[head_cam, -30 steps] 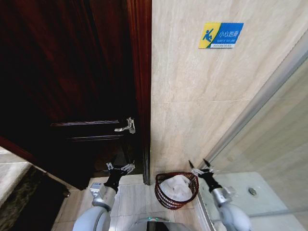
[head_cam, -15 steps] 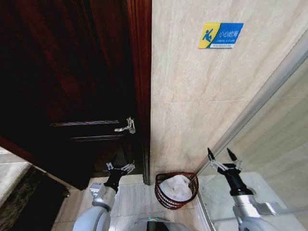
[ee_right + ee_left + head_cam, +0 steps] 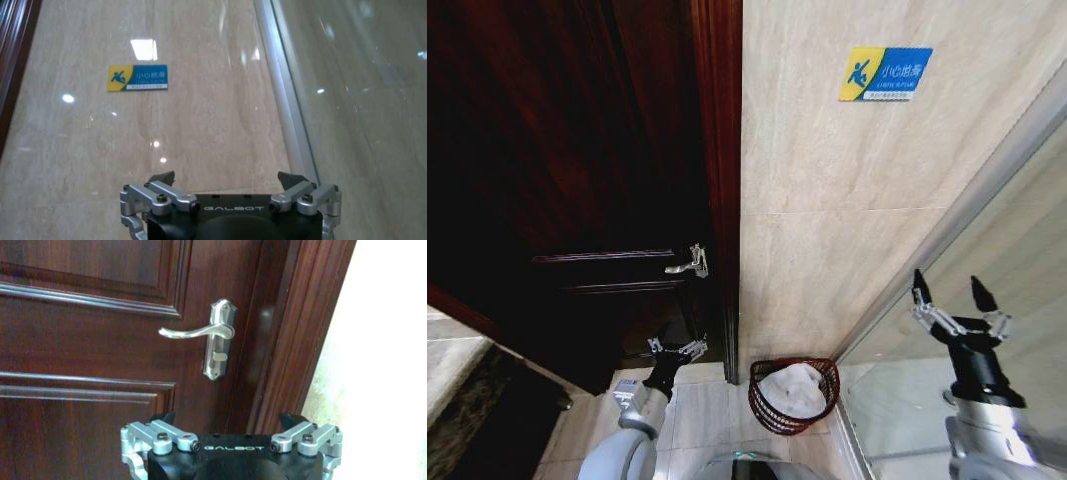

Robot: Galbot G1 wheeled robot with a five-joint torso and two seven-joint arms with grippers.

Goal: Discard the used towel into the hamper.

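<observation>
The hamper [image 3: 793,394], a round reddish-brown wire basket, is holding the crumpled white towel [image 3: 791,389], sitting well below and left of the right gripper [image 3: 954,309], whose fingers are gaping empty. Clearing away without brushing the glass panel [image 3: 1017,300] looks wisest. The left gripper [image 3: 677,348], also open, is idling low by the dark wooden door [image 3: 577,180]; its wrist view is showing the silver lever handle [image 3: 212,337], while the right wrist view is facing the yellow-blue wall sign [image 3: 137,77].

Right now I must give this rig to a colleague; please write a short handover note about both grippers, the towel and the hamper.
Right gripper: jaws open, empty, raised beside the glass shower panel.
Left gripper: jaws open, empty, low before the dark wooden door.
Small round reddish-brown wire hamper: on the floor against the beige tile wall.
Crumpled white towel: inside the hamper.
Done: towel discarded.
Left: nothing visible for the towel.
</observation>
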